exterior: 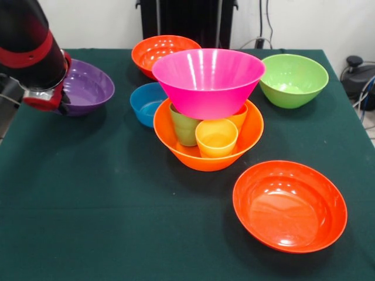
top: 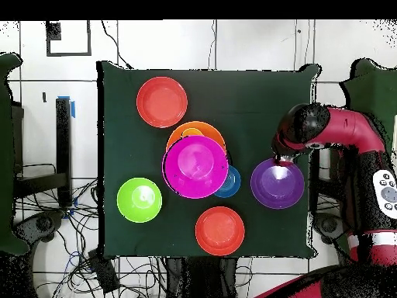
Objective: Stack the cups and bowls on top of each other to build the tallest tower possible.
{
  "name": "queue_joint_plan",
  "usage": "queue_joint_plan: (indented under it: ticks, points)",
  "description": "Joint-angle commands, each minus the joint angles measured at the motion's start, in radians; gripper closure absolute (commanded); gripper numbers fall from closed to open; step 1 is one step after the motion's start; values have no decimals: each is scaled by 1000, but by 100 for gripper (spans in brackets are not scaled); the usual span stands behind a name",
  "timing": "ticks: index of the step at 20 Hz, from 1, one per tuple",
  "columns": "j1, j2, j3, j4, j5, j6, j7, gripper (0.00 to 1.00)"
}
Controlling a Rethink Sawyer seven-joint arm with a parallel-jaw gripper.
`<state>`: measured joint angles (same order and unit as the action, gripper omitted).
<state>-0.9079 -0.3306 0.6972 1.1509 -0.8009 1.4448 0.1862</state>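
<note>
The tower stands mid-table. Its base is the large light orange bowl, holding a green cup, a yellow cup and an orange cup. The large pink bowl rests upright on the cups' rims. My gripper is at the rim of the purple bowl, mostly hidden by the red and black arm. It holds the rim.
A small blue bowl sits against the tower. One red-orange bowl stands behind it, another at the front. The lime green bowl is at the side.
</note>
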Motion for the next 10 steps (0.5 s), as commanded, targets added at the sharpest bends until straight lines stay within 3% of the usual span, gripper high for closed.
queue_joint_plan:
  ticks: [1, 10]
  points:
    - [58, -7, -22, -108, -36, 105, -199, 100]
    - [104, 14, -49, -234, -70, 261, -212, 100]
